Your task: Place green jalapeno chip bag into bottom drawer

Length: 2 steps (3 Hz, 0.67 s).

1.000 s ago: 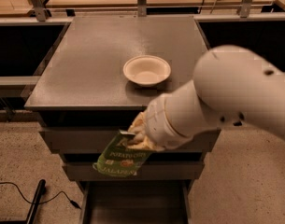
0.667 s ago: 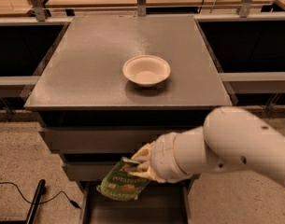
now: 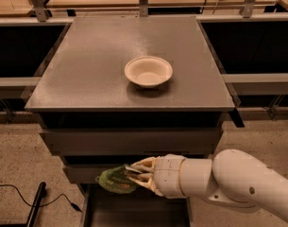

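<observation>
The green jalapeno chip bag (image 3: 114,179) is held in my gripper (image 3: 134,175), which is shut on its right end. The bag hangs in front of the middle drawer front, just above the open bottom drawer (image 3: 134,211), a shallow grey tray pulled out at the bottom of the view. My white arm reaches in from the lower right and hides the drawer's right part.
A white round bowl (image 3: 148,71) sits on the grey cabinet top (image 3: 87,74). Two wider grey drawer fronts (image 3: 129,141) are above the open one. A black cable (image 3: 21,195) lies on the speckled floor at left. Wooden benches stand behind.
My arm has dropped lower, carrying the bag down from the middle drawer level to just over the open bottom drawer.
</observation>
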Each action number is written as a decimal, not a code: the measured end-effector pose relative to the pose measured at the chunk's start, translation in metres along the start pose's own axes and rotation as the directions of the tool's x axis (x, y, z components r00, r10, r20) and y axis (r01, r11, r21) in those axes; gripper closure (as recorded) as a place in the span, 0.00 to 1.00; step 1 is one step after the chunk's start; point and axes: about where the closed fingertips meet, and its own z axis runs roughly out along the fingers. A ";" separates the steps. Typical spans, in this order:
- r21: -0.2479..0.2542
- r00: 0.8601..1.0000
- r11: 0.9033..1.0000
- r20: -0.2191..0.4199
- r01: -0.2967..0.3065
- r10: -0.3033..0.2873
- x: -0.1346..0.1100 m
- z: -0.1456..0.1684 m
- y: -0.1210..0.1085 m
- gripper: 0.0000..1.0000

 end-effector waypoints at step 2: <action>0.103 0.994 0.989 0.035 -0.107 0.104 0.088 0.025 0.000 1.00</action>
